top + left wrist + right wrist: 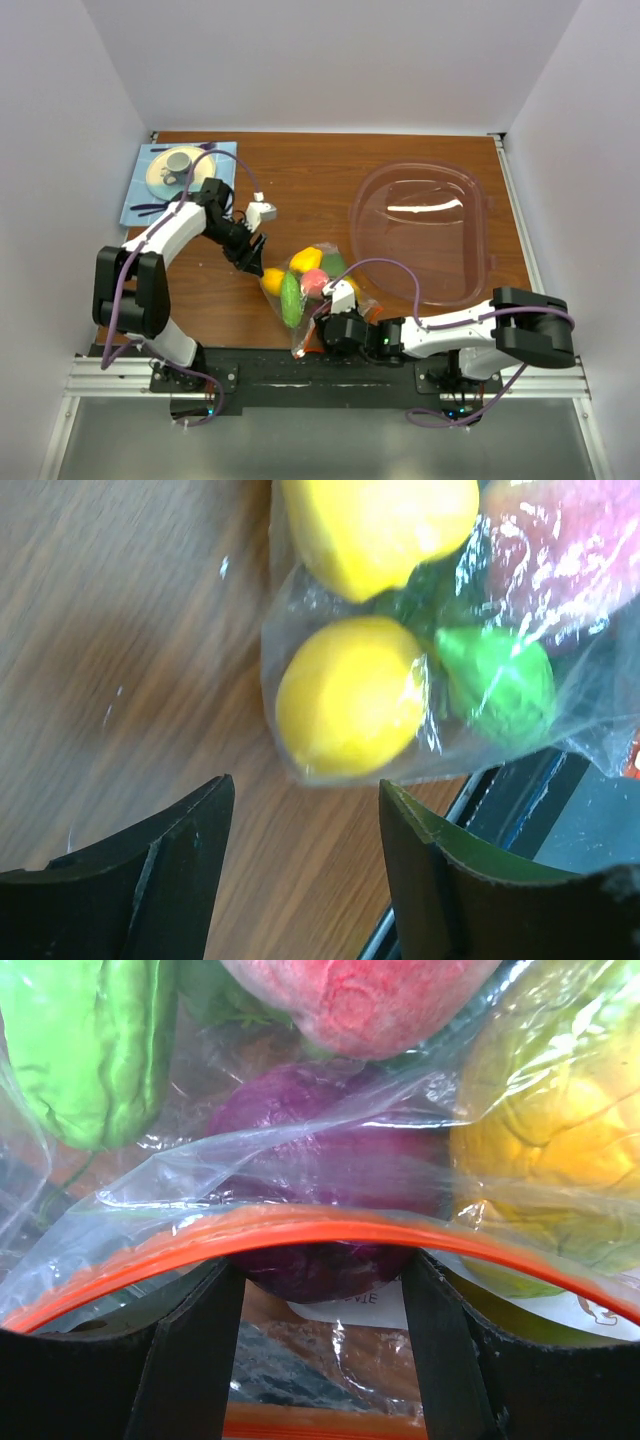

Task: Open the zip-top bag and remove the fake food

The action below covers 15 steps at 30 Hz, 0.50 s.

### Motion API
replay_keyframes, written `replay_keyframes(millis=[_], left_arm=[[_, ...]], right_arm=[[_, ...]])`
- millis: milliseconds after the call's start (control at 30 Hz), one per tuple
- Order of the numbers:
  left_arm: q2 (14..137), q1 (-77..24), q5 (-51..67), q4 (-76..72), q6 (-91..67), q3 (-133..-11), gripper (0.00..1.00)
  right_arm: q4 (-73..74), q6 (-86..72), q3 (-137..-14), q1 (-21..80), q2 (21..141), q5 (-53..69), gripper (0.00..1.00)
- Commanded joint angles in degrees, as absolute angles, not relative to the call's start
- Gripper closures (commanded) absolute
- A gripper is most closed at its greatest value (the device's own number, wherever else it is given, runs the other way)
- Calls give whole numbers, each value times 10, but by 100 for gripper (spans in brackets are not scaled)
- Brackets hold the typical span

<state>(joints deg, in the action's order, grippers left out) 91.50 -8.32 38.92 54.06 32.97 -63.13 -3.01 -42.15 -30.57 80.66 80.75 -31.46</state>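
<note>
The zip-top bag (310, 290) lies on the wooden table, filled with fake food. In the left wrist view its sealed corner holds a yellow fruit (350, 695) and a green one (495, 680). My left gripper (305, 785) is open and empty, just short of that corner (252, 262). My right gripper (335, 308) is at the bag's near end. In the right wrist view it (320, 1265) is open, its fingers (195, 1350) spread under the arched orange zip strip (320, 1222), with a second strip (320, 1422) below. A purple fruit (320, 1170), a pink-red one (360, 1000), a green one (85, 1040) and a yellow one (540, 1140) lie ahead. No slider shows.
A large pink-tinted clear tub (425, 230) sits at the right. A blue mat (140, 195) with a plate and cup (178, 165) is at the back left. The black rail at the table's near edge (280, 375) runs just on the near side of the bag.
</note>
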Motion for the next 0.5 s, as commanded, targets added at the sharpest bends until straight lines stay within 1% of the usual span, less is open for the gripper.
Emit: replay_keyframes(millis=[0,300,400,467], left_arm=[[939,-98,417,472,297,-634,35],[977,-116,456,417,253,-642,35],[980,-120,474,417,252,-638,42],[979,-123,487,423,255,-637,55]], right_arm=[[-36,-440,-289,812,813,-299,54],[-35,-446,-287,815,827,-290,55],[-34,-446,-288,816,828,-287,55],[-34,-444,-292,817,831,-287,55]])
